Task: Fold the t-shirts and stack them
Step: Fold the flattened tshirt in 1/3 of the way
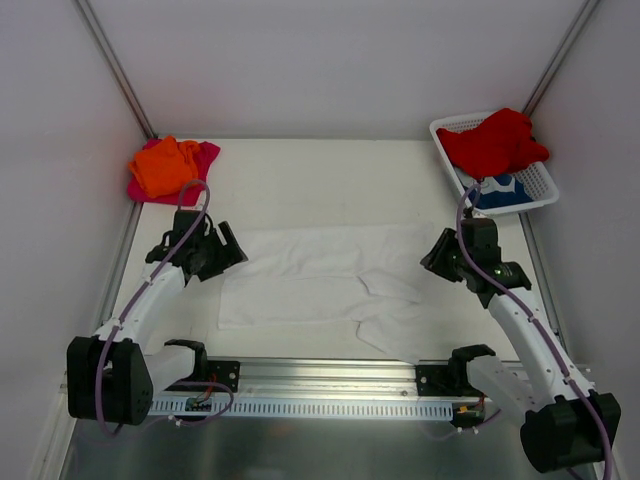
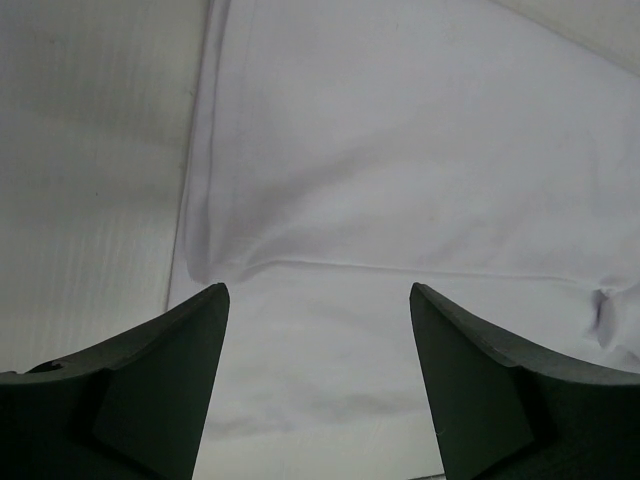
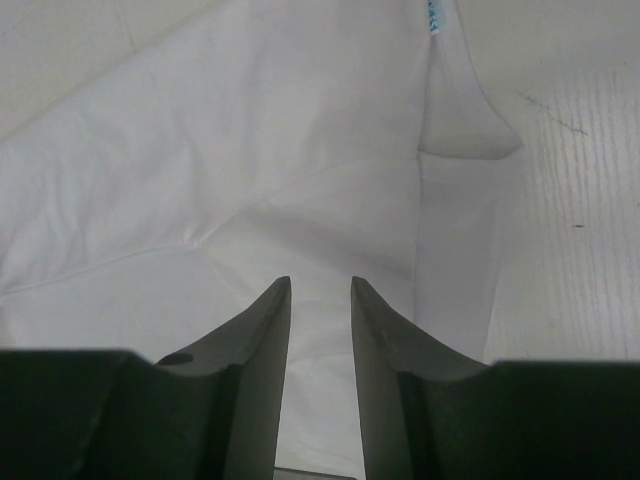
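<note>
- The white t-shirt [image 1: 330, 280] lies spread across the middle of the table [image 1: 330, 180], its long side running left to right. A flap is doubled over at the near right. I judge it sits there so each arm can take one end of it.
- The orange t-shirt [image 1: 165, 165] rests on the magenta-pink t-shirt [image 1: 207, 153] in the far left corner. I read that as the stacking spot, though both look more bunched than flat.
- The red t-shirt [image 1: 495, 140] is heaped in the white mesh basket [image 1: 545, 185] at the far right, with the blue-and-white t-shirt [image 1: 497, 190] under its near edge. These seem to be waiting their turn.
- My left hand [image 1: 215, 250] sits at the left end of the white t-shirt, with its fingers spread wide and nothing between them. In its wrist view a folded edge of the cloth runs just ahead of the fingertips [image 2: 215, 300], so it looks lined up to take that edge.
- My right hand [image 1: 445, 255] sits at the right end, over the collar area where a small blue label [image 3: 432, 18] shows. Its fingers are drawn close, with only a narrow slot between them.
- I see bare cloth through that slot and nothing pinched. The view is steep, but the tips are clear of the fabric.
</note>
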Action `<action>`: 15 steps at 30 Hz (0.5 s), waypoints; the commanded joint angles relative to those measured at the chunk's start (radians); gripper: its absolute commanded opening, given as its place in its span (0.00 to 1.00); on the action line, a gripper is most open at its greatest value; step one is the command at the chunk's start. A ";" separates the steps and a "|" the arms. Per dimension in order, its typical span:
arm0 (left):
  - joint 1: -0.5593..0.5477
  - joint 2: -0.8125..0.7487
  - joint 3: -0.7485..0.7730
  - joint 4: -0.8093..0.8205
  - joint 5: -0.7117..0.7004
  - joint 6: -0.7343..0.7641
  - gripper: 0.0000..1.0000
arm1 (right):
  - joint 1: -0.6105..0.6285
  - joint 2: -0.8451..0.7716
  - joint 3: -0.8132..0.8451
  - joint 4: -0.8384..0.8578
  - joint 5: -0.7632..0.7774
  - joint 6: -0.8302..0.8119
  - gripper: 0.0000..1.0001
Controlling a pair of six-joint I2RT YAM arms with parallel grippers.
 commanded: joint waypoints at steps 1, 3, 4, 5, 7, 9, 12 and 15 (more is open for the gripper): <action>-0.018 -0.055 -0.046 -0.038 0.029 -0.030 0.73 | 0.028 -0.039 -0.034 -0.048 0.026 0.009 0.34; -0.019 -0.078 -0.083 -0.045 0.028 -0.036 0.73 | 0.054 -0.053 -0.051 -0.086 0.100 -0.005 0.34; -0.021 -0.084 -0.097 -0.048 0.028 -0.039 0.73 | 0.061 -0.059 -0.055 -0.098 0.112 -0.022 0.34; -0.021 -0.092 -0.127 -0.048 0.031 -0.044 0.73 | 0.061 -0.065 -0.071 -0.108 0.117 -0.031 0.34; -0.021 -0.118 -0.157 -0.053 0.032 -0.047 0.73 | 0.062 -0.083 -0.080 -0.118 0.121 -0.040 0.34; -0.045 -0.146 -0.183 -0.059 0.017 -0.072 0.73 | 0.062 -0.088 -0.089 -0.129 0.126 -0.050 0.34; -0.064 -0.172 -0.194 -0.090 0.000 -0.108 0.73 | 0.062 -0.091 -0.097 -0.143 0.126 -0.054 0.34; -0.070 -0.201 -0.195 -0.097 -0.012 -0.127 0.72 | 0.062 -0.085 -0.106 -0.121 0.132 -0.068 0.34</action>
